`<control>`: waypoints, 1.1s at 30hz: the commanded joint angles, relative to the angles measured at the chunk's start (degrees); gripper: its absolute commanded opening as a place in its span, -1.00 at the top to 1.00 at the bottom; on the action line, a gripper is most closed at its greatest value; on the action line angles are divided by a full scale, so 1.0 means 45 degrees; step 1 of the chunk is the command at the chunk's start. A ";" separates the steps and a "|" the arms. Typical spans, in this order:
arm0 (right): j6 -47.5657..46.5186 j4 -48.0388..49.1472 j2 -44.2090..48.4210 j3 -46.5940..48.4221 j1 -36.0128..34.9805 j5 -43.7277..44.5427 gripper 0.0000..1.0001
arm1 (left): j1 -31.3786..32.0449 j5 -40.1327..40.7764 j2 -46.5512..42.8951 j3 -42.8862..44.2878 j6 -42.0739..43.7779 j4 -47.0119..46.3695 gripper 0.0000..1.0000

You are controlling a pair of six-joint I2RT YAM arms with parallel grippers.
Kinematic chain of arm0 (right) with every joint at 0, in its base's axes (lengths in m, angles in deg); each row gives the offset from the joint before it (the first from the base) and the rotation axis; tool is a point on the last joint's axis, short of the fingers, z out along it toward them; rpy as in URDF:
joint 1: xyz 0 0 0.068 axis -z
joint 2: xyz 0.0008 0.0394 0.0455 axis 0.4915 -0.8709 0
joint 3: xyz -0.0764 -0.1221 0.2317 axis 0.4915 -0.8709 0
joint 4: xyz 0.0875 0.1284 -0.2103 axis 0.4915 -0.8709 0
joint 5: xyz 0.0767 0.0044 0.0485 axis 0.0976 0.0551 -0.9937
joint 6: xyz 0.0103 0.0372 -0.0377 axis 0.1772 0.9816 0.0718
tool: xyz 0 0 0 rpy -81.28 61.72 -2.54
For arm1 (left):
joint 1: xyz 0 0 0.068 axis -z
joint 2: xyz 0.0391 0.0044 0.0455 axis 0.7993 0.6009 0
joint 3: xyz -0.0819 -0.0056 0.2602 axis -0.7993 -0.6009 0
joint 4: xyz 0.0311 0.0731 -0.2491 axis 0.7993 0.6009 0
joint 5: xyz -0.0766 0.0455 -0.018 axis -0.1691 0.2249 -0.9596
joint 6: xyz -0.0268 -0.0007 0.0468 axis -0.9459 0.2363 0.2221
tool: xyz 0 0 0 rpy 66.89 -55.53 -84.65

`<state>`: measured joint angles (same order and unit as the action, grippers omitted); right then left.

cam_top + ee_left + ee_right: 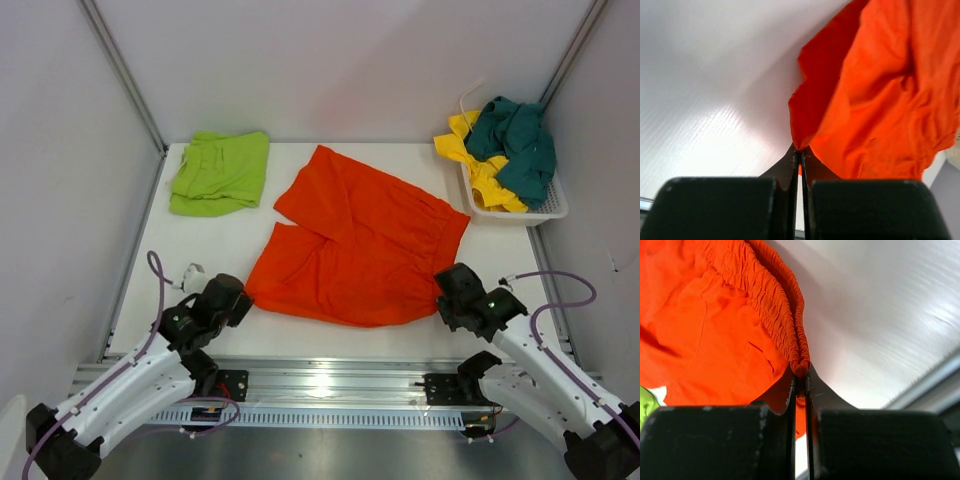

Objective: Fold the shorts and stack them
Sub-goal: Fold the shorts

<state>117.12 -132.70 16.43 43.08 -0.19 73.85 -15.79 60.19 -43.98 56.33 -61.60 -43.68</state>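
The orange shorts lie spread at the middle of the tabletop. Their long axis runs left to right, with the legs toward the left and the waistband toward the right. The near edge spans the two arms. The left tool is closed on a leg-hem corner, and the right tool is clamped on the near end of the waistband. All the remaining cloth lies beyond the tools, on the far side, so a fold would likely carry this held edge away from the bases.

The surface is smooth and white, with bare space beyond the cloth. A folded lime green pair sits at the far left. A yellow pair and a teal pair fill the basket at the far right. White walls close in on three sides.
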 commanded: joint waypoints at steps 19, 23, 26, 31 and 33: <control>0.0758 -0.3331 -0.0836 0.4862 -0.0156 0.1257 1.00 | -0.0236 0.3207 0.4122 0.7900 0.4878 -0.0355 1.00; 0.0524 -0.2435 -0.1285 0.4784 0.0547 0.0769 1.00 | -0.0744 0.3402 0.5238 0.8726 0.5347 -0.0882 1.00; 0.0153 -0.1829 -0.1656 0.4706 0.1462 0.0049 1.00 | -0.1289 0.3326 0.5882 0.9252 0.5601 -0.1351 1.00; 0.0112 -0.1047 -0.2046 0.4706 0.2637 -0.0638 1.00 | -0.2032 0.2954 0.6645 0.9761 0.6031 -0.2463 1.00; -0.0003 -0.0753 -0.2222 0.4686 0.3300 -0.1066 1.00 | -0.2092 0.2759 0.7114 0.9762 0.6168 -0.3338 1.00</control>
<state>117.42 -138.38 7.25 62.79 11.59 69.28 -23.81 71.58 -13.66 97.66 -37.03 -51.07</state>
